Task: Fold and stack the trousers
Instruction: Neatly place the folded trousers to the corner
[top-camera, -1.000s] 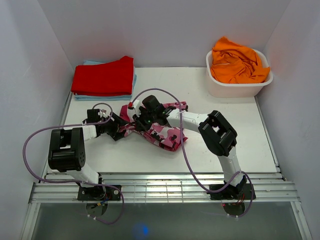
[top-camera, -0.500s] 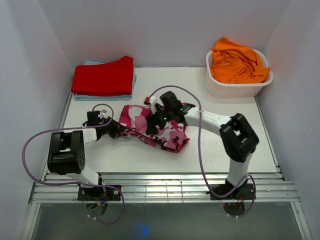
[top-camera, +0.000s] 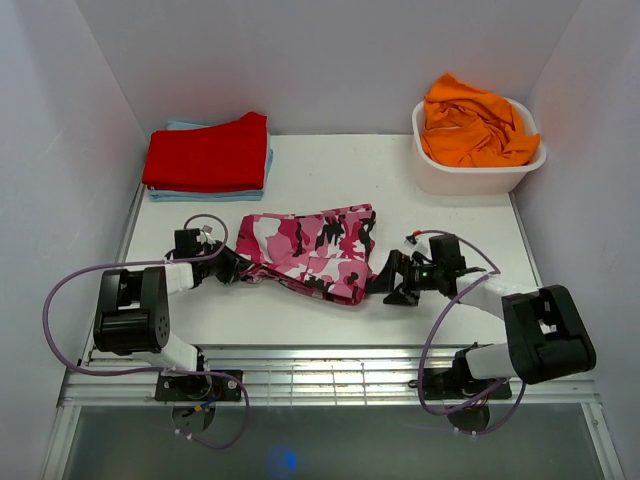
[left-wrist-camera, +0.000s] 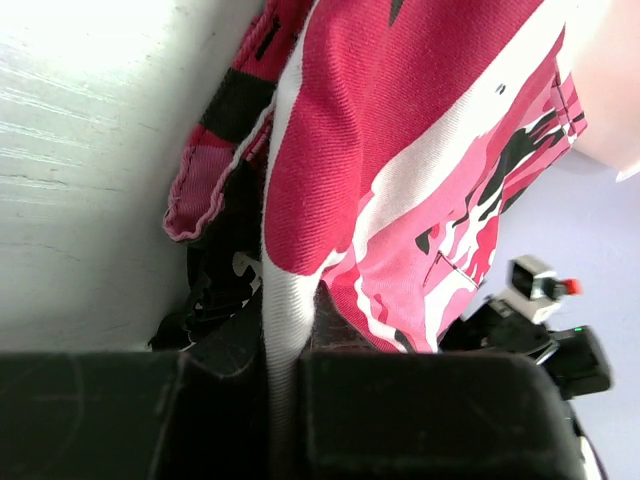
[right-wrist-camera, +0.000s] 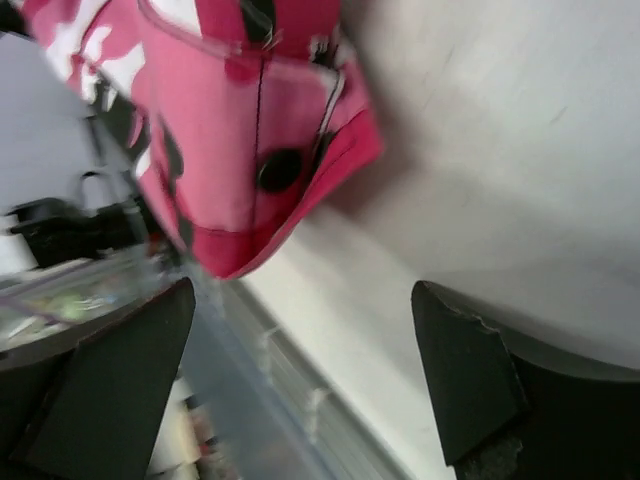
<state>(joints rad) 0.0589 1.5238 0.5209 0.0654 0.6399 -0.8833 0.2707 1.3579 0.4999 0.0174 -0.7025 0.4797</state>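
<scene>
Now, trousers (top-camera: 315, 250): lying folded on the table (top-camera: 450, 210).
Left claw (top-camera: 232, 268): pinching their left edge.
Right claw (top-camera: 388, 280): wide open, just beside their right edge.

Trousers (top-camera: 315, 250) one; tub (top-camera: 480, 178) one; stacked garments (top-camera: 208, 155) perhaps two.

Right wrist view blurs the trousers (right-wrist-camera: 230, 190).

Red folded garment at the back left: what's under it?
A light blue folded cloth shows along the edges of the red folded garment. Its middle is covered, so anything else beneath cannot be seen.
</scene>
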